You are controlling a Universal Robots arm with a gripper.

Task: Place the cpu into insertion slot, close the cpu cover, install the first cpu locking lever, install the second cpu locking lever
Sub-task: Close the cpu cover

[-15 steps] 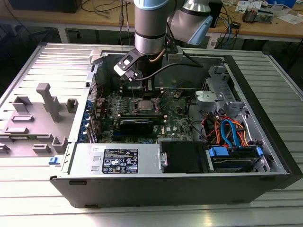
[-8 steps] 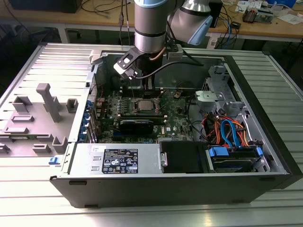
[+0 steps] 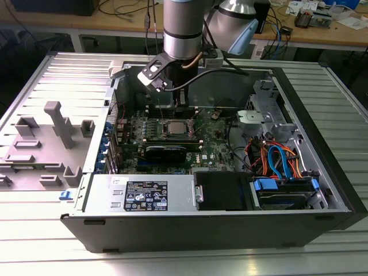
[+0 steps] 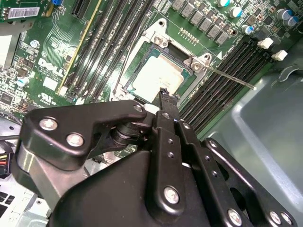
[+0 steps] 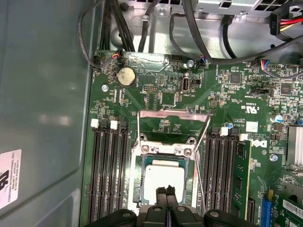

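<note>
The cpu (image 5: pixel 163 182), a small square chip with a silver top, lies flat in the insertion slot (image 5: pixel 163 149) on the green motherboard (image 5: pixel 161 94). It is seen in both wrist views, the cpu (image 4: pixel 156 75) sitting inside the slot's silver rim. The cpu cover (image 5: pixel 173 113), a thin silver frame, stands open beyond the slot, with board showing through its window. A thin locking lever (image 4: pixel 232 78) sticks out raised from one corner of the slot. My gripper (image 5: pixel 165 190) hovers just over the cpu's near edge, its black fingertips (image 4: pixel 164 94) pressed together with nothing between them. The gripper (image 3: pixel 181 106) hangs inside the open case.
Long black memory slots (image 5: pixel 110 175) flank the socket on both sides. Black cables (image 5: pixel 199 42) run along the board's edge. The grey case wall (image 5: pixel 42 104) rises close beside the board. A drive bay with orange and blue cables (image 3: pixel 276 161) sits at the exterior view's right.
</note>
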